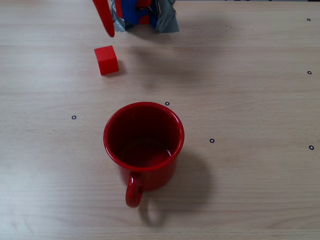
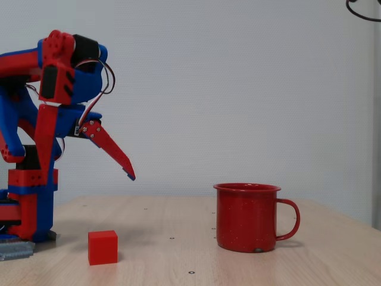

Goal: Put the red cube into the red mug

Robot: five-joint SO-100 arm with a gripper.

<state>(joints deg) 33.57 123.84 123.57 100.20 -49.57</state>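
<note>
**Gripper poised high, cube waiting on the table**

And here we are with the red-and-blue two-finger gripper point(image 2: 89, 164) hanging in the air, jaws spread wide: one long pointed red finger point(image 2: 113, 152) angled out and down to the right in the side-on fixed view, the other finger point(image 2: 44, 155) dropping almost straight down. Nothing between them, nothing held.

Directly below that opening, a clear drop beneath the fingers, sits the small bright orange-red matte cube point(image 2: 102, 246), flat on the light wooden table point(image 2: 178, 250). From the overhead fixed view the cube point(image 1: 106, 59) lies just to the near side of the pointed finger tip point(image 1: 106, 22), at far left.

By my reading this is the approach step: the pick has not begun. The next move calls for a descent that brings the two fingers down either side of the cube, then a close on it.

Out to the right in the side view, well apart from the cube, stands the large glossy deep-red enamel mug point(image 2: 247, 217), upright, handle pointing right. From above, the mug point(image 1: 144, 136) is nearer the camera, mouth open, nothing inside.
</note>
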